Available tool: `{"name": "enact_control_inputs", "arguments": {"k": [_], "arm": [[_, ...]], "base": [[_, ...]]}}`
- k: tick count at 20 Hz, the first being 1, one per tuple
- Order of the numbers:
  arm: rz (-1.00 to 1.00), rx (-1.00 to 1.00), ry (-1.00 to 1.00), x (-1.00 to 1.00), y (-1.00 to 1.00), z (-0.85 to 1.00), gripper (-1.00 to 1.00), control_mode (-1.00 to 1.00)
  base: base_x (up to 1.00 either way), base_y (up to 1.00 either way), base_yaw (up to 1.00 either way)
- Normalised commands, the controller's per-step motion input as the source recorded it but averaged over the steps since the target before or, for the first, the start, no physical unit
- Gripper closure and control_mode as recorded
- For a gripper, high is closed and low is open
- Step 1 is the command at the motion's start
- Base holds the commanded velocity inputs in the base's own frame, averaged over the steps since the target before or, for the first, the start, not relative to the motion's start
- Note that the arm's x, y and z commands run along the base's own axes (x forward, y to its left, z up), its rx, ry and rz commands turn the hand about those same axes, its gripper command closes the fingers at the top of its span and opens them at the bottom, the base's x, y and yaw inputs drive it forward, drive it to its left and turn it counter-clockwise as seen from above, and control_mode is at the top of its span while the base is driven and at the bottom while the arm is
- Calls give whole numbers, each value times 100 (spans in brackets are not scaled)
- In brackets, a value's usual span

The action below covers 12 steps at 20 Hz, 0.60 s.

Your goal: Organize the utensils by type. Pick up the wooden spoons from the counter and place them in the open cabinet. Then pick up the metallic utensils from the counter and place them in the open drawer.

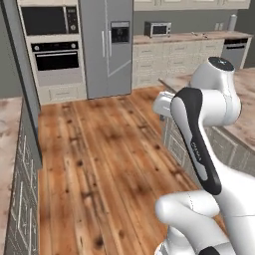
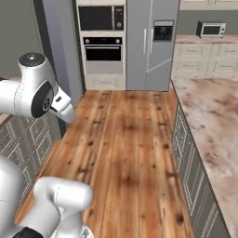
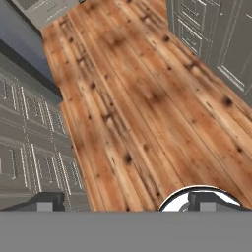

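My gripper (image 3: pixel 127 203) is open, its two dark fingertips (image 3: pixel 47 202) set wide apart with nothing between them, and it looks down at bare wooden floor. The white arm (image 1: pixel 199 124) bends in front of the base, its upper joint (image 2: pixel 32 88) raised at the left of the right base view. A pale beige, brown-mottled counter (image 2: pixel 209 111) runs along the right, and its near end (image 1: pixel 246 94) lies behind the arm. No utensil lies on the stretch I see. Some utensils show small on the far back counter; the open cabinet and the open drawer are out of view.
Wooden floor (image 1: pixel 99 149) stretches ahead to a grey fridge (image 1: pixel 107 45) and a wall oven (image 1: pixel 55 55). A small oven (image 2: pixel 211 29) stands on the back counter. Grey cabinet fronts (image 3: pixel 24 147) flank the floor left and right (image 3: pixel 216 34). Another counter edge (image 1: pixel 7 134) lies at left.
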Motion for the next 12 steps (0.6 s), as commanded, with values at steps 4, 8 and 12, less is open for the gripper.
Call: {"name": "enact_control_inputs", "arguments": {"k": [4, 8, 12], "arm": [[0, 0, 0, 0, 0, 0, -100, 100], [0, 0, 0, 0, 0, 0, -100, 100], [0, 0, 0, 0, 0, 0, -100, 100]], "base": [[93, -10, 0], [90, -10, 0], [85, -12, -4]]}}
